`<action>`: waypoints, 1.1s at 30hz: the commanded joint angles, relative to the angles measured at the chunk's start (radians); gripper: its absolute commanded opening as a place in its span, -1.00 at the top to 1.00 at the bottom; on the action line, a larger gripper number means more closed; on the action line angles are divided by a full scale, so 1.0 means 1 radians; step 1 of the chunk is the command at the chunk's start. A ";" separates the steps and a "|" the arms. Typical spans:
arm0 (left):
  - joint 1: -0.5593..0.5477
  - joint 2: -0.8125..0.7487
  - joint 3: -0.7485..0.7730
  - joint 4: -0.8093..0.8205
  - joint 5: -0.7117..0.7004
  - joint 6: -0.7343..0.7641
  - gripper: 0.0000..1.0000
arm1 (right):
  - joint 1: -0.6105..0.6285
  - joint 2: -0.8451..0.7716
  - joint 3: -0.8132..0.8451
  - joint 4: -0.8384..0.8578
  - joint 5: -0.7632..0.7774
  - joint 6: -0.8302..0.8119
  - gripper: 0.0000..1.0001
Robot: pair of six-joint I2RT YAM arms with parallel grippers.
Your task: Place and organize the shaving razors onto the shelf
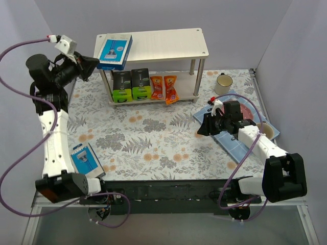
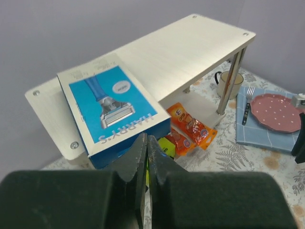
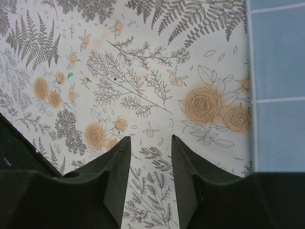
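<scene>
The shelf (image 1: pixel 168 43) stands at the back middle. One blue-and-white razor box (image 1: pixel 115 52) lies on its top board at the left end, overhanging the edge. Two black boxes with green ends (image 1: pixel 132 84) and two orange packets (image 1: pixel 164 88) sit on the lower tier. The second blue-and-white box (image 1: pixel 86 159) lies on the table at the front left. My left gripper (image 1: pixel 92 68) is shut and empty, just left of the top box; in the left wrist view its gripper (image 2: pixel 147 138) sits below that box (image 2: pixel 112 107). My right gripper (image 1: pixel 203 126) is open and empty over the tablecloth (image 3: pixel 150 139).
A blue tiled mat (image 1: pixel 232 140) at the right carries a pink plate (image 2: pixel 276 112) and a fork (image 2: pixel 247 107). One beige mug (image 1: pixel 223 81) stands right of the shelf and another (image 1: pixel 265 128) stands on the mat. Grey walls close in the left, back and right.
</scene>
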 commanded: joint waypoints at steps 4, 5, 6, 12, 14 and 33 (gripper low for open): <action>-0.080 0.139 0.052 -0.243 -0.077 0.137 1.00 | -0.028 -0.040 -0.011 0.047 -0.005 0.007 0.05; -0.095 0.144 0.050 -0.243 -0.091 0.144 1.00 | -0.034 -0.049 -0.021 0.047 -0.006 0.010 0.05; -0.127 0.156 0.050 -0.241 -0.120 0.148 1.00 | -0.043 -0.055 -0.034 0.049 -0.008 0.014 0.05; -0.215 0.208 0.070 -0.224 -0.163 0.139 1.00 | -0.086 -0.085 -0.088 0.069 -0.018 0.028 0.05; -0.216 0.222 0.081 -0.220 -0.193 0.138 1.00 | -0.098 -0.086 -0.093 0.070 -0.018 0.028 0.05; -0.216 0.190 0.092 -0.227 -0.397 0.297 1.00 | -0.129 -0.048 -0.100 0.099 -0.038 0.045 0.06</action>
